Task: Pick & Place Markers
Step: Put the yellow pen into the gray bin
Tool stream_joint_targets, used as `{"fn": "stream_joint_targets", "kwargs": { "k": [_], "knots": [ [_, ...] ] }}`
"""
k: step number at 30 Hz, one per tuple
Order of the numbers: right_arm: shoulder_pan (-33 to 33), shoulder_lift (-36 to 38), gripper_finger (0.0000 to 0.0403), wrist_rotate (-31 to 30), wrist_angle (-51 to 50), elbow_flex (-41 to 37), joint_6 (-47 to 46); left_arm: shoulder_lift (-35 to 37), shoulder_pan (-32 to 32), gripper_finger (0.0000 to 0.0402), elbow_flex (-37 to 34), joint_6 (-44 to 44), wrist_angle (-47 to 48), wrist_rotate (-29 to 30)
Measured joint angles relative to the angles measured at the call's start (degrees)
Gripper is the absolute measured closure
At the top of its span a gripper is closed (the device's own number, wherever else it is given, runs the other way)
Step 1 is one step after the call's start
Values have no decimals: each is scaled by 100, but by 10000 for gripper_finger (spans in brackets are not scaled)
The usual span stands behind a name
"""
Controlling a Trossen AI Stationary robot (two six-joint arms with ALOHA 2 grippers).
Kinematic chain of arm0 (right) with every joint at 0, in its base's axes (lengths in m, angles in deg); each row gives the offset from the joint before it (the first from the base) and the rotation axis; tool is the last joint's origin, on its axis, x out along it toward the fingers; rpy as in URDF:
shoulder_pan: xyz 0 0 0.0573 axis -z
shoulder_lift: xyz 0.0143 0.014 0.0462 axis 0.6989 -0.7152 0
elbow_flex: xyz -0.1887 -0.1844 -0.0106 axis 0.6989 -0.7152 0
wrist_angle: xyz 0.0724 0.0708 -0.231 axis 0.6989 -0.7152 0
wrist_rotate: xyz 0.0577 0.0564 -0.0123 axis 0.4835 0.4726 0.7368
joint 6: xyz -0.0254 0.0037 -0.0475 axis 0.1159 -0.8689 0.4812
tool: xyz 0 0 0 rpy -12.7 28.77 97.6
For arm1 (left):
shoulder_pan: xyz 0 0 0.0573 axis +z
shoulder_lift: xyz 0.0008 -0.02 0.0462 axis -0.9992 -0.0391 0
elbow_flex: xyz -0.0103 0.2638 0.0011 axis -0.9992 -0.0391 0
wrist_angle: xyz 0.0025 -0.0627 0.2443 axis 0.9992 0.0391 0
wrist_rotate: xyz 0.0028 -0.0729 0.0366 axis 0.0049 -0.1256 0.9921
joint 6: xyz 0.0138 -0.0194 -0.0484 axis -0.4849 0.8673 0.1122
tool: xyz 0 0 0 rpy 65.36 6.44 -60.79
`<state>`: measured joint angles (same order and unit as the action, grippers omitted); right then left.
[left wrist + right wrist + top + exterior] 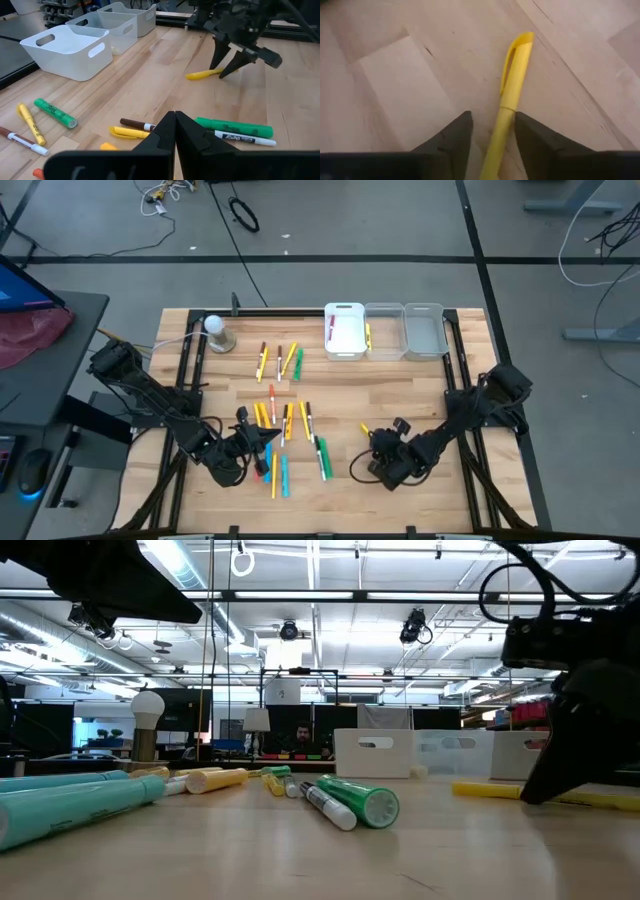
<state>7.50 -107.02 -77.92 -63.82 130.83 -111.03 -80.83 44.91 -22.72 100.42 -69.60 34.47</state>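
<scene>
Many markers (285, 420) in yellow, orange, green, cyan and white lie loose on the wooden table, in a far group (280, 362) and a near group. My right gripper (492, 132) is open and low at the table, its fingers on either side of a lone yellow marker (512, 85), which lies flat, apart from the others (367, 428). The left wrist view shows this gripper (227, 62) pointing down over that marker (205, 74). My left gripper (175, 131) is shut and holds nothing I can see; it hovers at the near group (262, 442). My right gripper's fingers stand to both sides of the yellow marker's barrel (501, 131), coming from above with the marker running along the gap between them. The marker lies flat on the table. I cannot tell whether either finger touches it.
A white bin (345, 345), a clear bin and a greyish opaque bin stand in a row at the far edge; the white one holds a marker. A white ball on a stand (217, 332) sits far left. Bare wood lies between the arms and on the right.
</scene>
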Motion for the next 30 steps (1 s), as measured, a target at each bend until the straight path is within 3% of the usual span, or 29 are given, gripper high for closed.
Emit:
{"fn": "stream_joint_targets", "kwargs": {
  "k": [9, 14, 20, 25, 30],
  "knots": [
    [-15, -301, 384, -571, 517, -152, 13, 0, 0, 388, 0, -1, -3, -2],
    [33, 20, 381, -452, 415, -202, -303, 0, -2, 388, 0, 0, -3, -2],
    [368, 1378, 388, -663, -906, 101, -417, 0, 5, 388, 0, -2, -10, -2],
    [1248, 2509, 388, -210, -2623, 331, -543, 0, 31, 388, -4, 1, -31, -2],
    [2908, 3419, 388, 574, -3989, 349, -242, 0, 31, 388, -4, 0, -32, -3]
  ]
}}
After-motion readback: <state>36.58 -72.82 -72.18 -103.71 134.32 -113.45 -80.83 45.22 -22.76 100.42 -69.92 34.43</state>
